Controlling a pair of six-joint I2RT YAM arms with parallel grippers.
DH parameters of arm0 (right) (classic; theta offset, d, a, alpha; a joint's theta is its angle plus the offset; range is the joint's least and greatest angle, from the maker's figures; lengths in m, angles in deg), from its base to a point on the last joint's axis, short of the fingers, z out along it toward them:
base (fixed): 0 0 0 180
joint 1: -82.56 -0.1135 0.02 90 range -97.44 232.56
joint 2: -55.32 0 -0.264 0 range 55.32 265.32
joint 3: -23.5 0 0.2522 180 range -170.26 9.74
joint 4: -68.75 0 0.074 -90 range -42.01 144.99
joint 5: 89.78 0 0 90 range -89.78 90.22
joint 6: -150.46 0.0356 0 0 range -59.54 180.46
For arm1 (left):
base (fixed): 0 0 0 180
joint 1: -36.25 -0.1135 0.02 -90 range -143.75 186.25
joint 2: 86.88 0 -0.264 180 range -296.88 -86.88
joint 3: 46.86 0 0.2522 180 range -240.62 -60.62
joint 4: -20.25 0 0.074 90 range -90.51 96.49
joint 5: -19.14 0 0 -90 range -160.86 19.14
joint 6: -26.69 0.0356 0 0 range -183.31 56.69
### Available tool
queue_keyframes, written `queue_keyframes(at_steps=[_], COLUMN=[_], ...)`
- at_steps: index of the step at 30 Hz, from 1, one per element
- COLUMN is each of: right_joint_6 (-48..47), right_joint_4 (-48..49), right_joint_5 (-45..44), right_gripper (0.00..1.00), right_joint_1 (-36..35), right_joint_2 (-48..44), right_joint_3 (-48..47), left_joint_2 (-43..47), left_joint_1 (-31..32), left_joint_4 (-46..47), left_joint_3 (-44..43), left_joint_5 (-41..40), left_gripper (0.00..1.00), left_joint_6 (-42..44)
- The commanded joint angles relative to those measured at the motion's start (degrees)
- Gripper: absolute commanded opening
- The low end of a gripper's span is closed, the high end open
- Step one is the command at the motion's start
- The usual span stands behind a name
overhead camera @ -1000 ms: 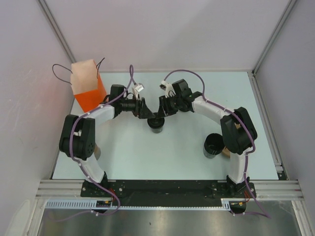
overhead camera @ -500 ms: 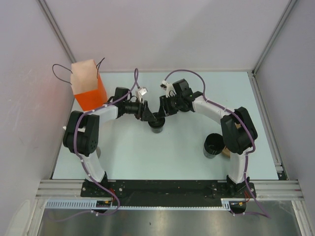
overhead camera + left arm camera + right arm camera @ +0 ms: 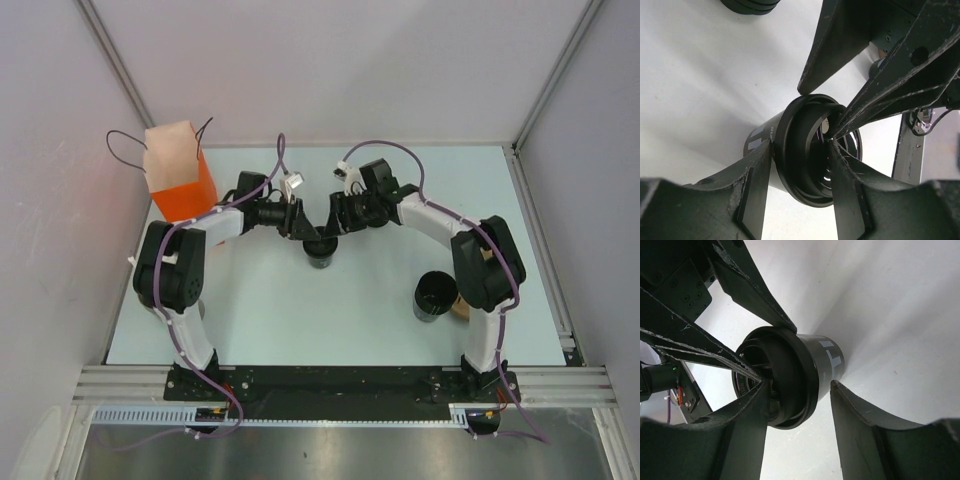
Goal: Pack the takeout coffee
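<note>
The takeout coffee (image 3: 321, 257), a small black cup with a ridged black lid, stands upright mid-table between both arms. My left gripper (image 3: 308, 236) reaches it from the left. In the left wrist view the left gripper (image 3: 800, 145) is part open over the takeout coffee (image 3: 805, 150), one finger against the lid's outer rim and the other on the lid's top. My right gripper (image 3: 328, 232) comes from the right. In the right wrist view the right gripper (image 3: 800, 384) is open around the takeout coffee (image 3: 815, 365): one finger lies on the lid and the other stands just off the cup wall.
An orange paper bag (image 3: 180, 180) with thin loop handles stands at the back left, its top open. A wider black cup (image 3: 434, 296) sits by the right arm's elbow. White walls close in the table on three sides.
The left gripper has slid slightly right and narrowed onto the lid's rim. The right gripper's jaws have widened off the cup wall. The cup has stayed in place.
</note>
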Motion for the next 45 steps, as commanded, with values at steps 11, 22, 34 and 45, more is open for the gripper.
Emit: queue_keyframes(at_steps=[11, 22, 34, 45], right_joint_6=[2.39, 6.26, 7.49, 9.77], right_joint_4=[1.21, 3.05, 5.08, 8.15], right_joint_5=[13.76, 18.25, 17.38, 17.64], right_gripper=[0.62, 0.5, 0.42, 0.4], right_joint_1=[4.55, 8.6, 7.81, 6.75], right_joint_2=[-4.82, -0.79, 2.55, 4.31], right_joint_3=[1.04, 1.31, 1.04, 0.87], left_joint_2=[-2.82, -2.46, -2.2, -2.03], left_joint_1=[0.97, 1.49, 1.85, 1.94], left_joint_4=[-4.74, -5.18, -4.91, -4.91], left_joint_3=[-0.25, -0.25, -0.34, -0.07], left_joint_5=[-8.21, -8.74, -9.09, -9.27], left_gripper=[0.5, 0.5, 0.5, 0.5], left_joint_6=[5.08, 5.87, 6.04, 6.39])
